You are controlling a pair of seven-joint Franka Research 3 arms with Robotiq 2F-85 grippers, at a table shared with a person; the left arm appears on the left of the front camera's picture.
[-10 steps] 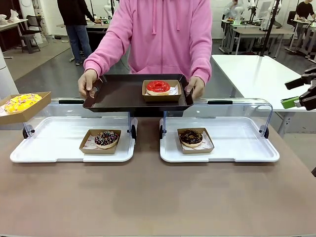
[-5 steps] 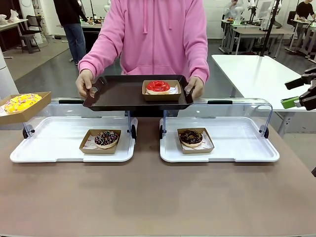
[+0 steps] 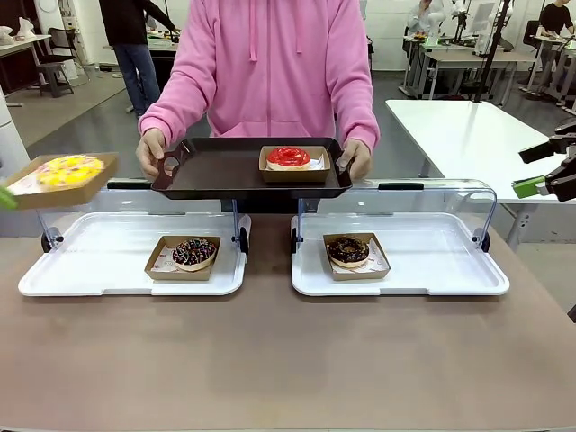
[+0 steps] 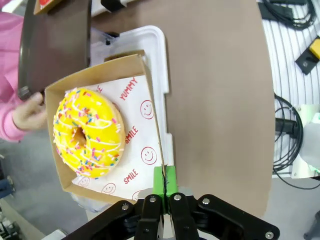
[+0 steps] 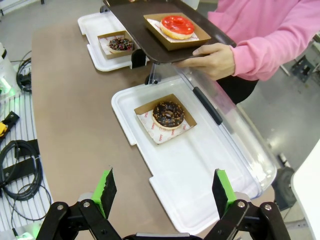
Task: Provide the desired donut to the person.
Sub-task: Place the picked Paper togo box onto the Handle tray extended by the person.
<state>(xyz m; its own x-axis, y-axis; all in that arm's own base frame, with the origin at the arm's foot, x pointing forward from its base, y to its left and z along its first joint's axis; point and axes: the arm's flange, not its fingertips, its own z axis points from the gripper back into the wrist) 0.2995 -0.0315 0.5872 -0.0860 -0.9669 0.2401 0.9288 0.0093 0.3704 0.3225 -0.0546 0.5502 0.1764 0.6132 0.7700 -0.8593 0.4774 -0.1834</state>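
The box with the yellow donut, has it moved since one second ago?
Yes. The box with the yellow donut has moved up and to picture right, toward the dark tray, judged against the left white tray.

The yellow donut – white drizzle, coloured sprinkles – sits flat on smiley-printed paper in an open brown cardboard tray, held aloft at nine o'clock in the front view, tilted slightly, above the left white bin. The person in a bright pink hoodie stands at twelve o'clock – both hands on a dark serving tray.
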